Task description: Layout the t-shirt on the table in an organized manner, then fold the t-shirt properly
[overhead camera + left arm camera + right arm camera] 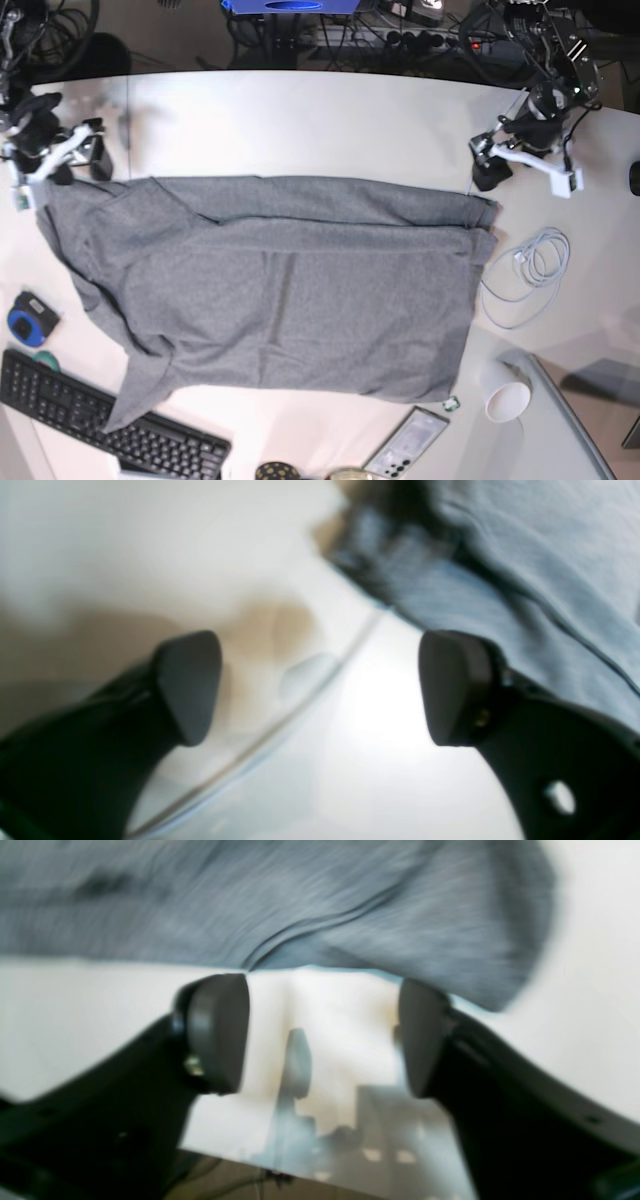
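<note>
The heather-grey t-shirt (290,280) lies spread across the white table (300,120), its long top edge folded over and a sleeve trailing toward the keyboard. My left gripper (490,165) hovers just off the shirt's top right corner. In the left wrist view the left gripper (320,680) is open with only table (390,730) between its fingers, and the t-shirt (525,570) lies beyond. My right gripper (75,160) sits at the shirt's top left corner. In the right wrist view the right gripper (322,1035) is open and empty, just short of the t-shirt (300,905) edge.
A coiled white cable (525,265) lies right of the shirt. A white cup (507,392) and a grey glass panel (580,420) sit at the front right. A black keyboard (90,420), a phone (410,445) and a blue round object (28,318) line the front and left.
</note>
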You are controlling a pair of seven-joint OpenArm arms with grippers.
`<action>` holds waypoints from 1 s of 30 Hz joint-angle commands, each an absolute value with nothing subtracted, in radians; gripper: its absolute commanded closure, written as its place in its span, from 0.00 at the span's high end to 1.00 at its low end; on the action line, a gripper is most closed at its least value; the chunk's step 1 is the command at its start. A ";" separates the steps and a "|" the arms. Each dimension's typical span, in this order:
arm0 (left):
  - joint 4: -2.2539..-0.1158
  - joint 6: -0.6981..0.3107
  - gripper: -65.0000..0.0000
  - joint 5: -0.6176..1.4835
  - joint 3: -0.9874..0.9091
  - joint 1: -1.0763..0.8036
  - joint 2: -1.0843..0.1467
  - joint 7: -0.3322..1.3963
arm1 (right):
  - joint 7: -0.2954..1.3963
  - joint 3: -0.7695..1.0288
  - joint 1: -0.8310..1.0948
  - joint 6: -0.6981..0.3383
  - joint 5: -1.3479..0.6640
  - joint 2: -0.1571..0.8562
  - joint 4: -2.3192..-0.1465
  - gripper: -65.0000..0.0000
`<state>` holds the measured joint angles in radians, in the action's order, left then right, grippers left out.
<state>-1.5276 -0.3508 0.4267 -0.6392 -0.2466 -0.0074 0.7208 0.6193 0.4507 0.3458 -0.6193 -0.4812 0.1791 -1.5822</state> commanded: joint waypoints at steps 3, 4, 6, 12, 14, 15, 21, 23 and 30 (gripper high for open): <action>-1.554 -0.364 0.47 0.443 -0.582 -0.248 -0.015 0.696 | 0.596 0.325 0.325 -0.656 -0.504 0.186 -1.603 0.21; -1.561 -0.364 0.33 0.438 -0.555 -0.249 -0.015 0.696 | 0.596 0.288 0.315 -0.656 -0.504 0.186 -1.603 0.09; -1.580 -0.364 0.05 0.438 -0.490 -0.251 -0.015 0.694 | 0.596 0.228 0.280 -0.656 -0.504 0.186 -1.595 0.00; -1.584 -0.357 0.00 0.438 -0.398 -0.208 -0.013 0.693 | 0.596 0.162 0.110 -0.619 -0.503 0.189 -1.391 0.02; -1.578 -0.349 0.00 0.437 -0.377 -0.194 -0.013 0.693 | 0.590 0.157 0.059 -0.591 -0.503 0.217 -1.303 0.01; -1.572 -0.331 0.00 0.437 -0.360 -0.186 -0.013 0.693 | 0.588 0.150 0.030 -0.590 -0.503 0.229 -1.251 0.01; -1.512 -0.272 0.00 0.435 -0.249 -0.176 -0.015 0.679 | 0.544 0.145 -0.050 -0.590 -0.503 0.288 -1.050 0.01; -1.489 -0.262 0.00 0.401 -0.248 -0.188 -0.016 0.641 | 0.535 0.145 -0.048 -0.588 -0.503 0.302 -1.024 0.01; -1.374 -0.234 0.00 0.150 -0.311 -0.202 -0.016 0.519 | 0.530 0.150 -0.053 -0.588 -0.503 0.308 -0.946 0.01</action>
<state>-1.3666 -0.2398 0.1619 -0.3088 -0.2035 -0.0105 0.5087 0.5110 0.1467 -0.0467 -0.5995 -0.5331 0.2962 -0.9440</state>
